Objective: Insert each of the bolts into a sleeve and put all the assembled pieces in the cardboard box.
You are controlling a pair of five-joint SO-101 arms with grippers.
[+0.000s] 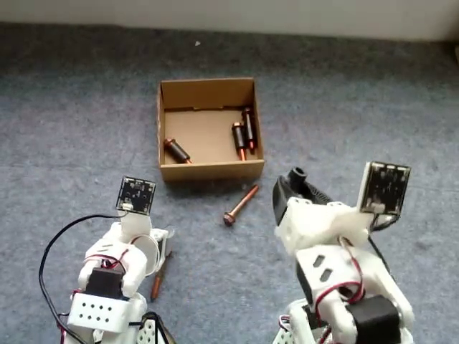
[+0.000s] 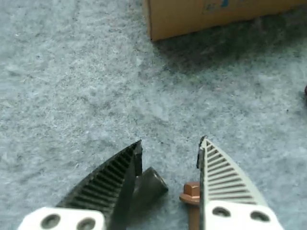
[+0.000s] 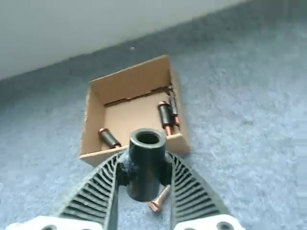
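Three assembled pieces [image 1: 176,150] lie in the box [image 1: 161,122] at upper centre, so two are left. The right gripper [image 3: 144,162] clamps a sleeve [image 3: 146,141], with a loose bolt [image 1: 240,205] mid-frame. The left gripper [image 2: 170,146] gapes wide over a second bolt [image 2: 191,195] and second sleeve [image 2: 152,181].

The left arm [image 1: 115,276] is crouching low at the near side, its wrist tipped downward. The left gripper [image 2: 171,146] is hanging close above the surface with its jaws spread wide apart. The right arm [image 1: 344,265] is sitting higher, with its wrist angled forward. The right gripper [image 3: 145,165] is clamping both fingers round a dark sleeve [image 3: 146,143], whose open end is poking out past the fingertips.
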